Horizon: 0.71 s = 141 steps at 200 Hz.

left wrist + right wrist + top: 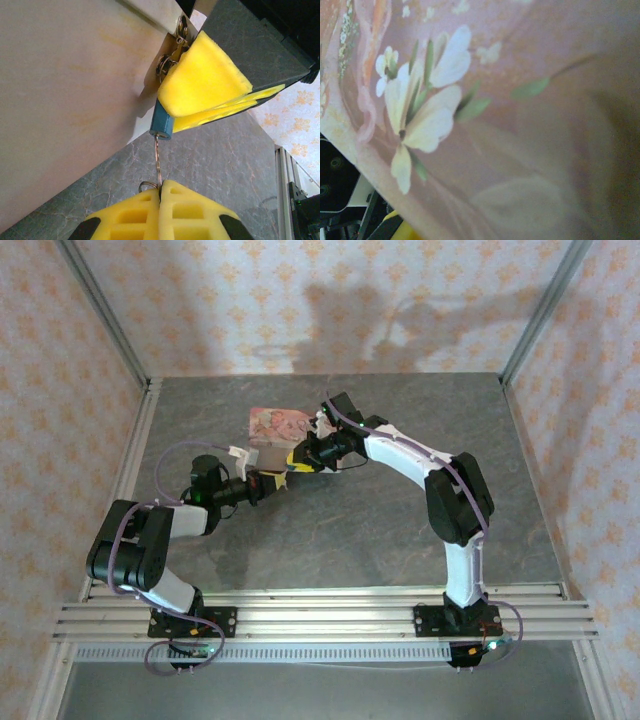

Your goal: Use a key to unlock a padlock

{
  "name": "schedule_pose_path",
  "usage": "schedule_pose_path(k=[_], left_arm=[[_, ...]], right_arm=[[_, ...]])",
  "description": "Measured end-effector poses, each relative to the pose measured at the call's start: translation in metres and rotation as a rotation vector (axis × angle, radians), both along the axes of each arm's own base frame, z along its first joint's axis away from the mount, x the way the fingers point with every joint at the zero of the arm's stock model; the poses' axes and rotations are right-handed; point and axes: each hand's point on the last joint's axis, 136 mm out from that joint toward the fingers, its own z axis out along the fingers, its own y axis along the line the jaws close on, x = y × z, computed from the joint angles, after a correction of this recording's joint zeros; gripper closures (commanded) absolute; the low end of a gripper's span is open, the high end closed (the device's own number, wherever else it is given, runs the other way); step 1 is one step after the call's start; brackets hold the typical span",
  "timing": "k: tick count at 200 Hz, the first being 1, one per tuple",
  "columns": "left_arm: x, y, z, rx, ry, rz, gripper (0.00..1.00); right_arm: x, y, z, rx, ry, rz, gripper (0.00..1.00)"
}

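— Found the key (158,160)?
— Yes. Low in the middle of the left wrist view, poked up into the bottom of the blue lock (161,125). Pinched tight in the left gripper (161,187), right at the bottom edge.
— And the lock?
— Spotted in the middle of that frame, close by the pale side of the tin (75,100). Just below the tin's metal clasp (171,52). Couldn't see the shackle, tucked behind yellow pads.
— Held by anything?
— Squeezed at its top end by the right gripper (185,112), or so it looked. Reached in from the upper right.
— Seen from above too?
— Saw both grippers nose to nose at the tin's near edge, a bit left of the middle.
— Worried about anything?
— Plenty, maybe. Such a thin key. Might have bent if turned while tilted. Might have spun inside the pads, with so little of it gripped. Could have popped out with even a small pull down.
— Anything more?
— Could have dragged the tin with a sideways tug on the lock. Might have lost the lock too, with a weak squeeze up top.
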Motion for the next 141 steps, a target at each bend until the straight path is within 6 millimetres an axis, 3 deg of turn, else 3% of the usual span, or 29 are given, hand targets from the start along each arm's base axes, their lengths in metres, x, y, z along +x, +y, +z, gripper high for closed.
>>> schedule_pose_path(k=[141], left_arm=[[-0.0035, -0.0058, 0.0008, -0.005, 0.001, -0.022, 1.0]], right_arm=[[-0.002, 0.0013, 0.0028, 0.015, 0.017, 0.002, 1.0]])
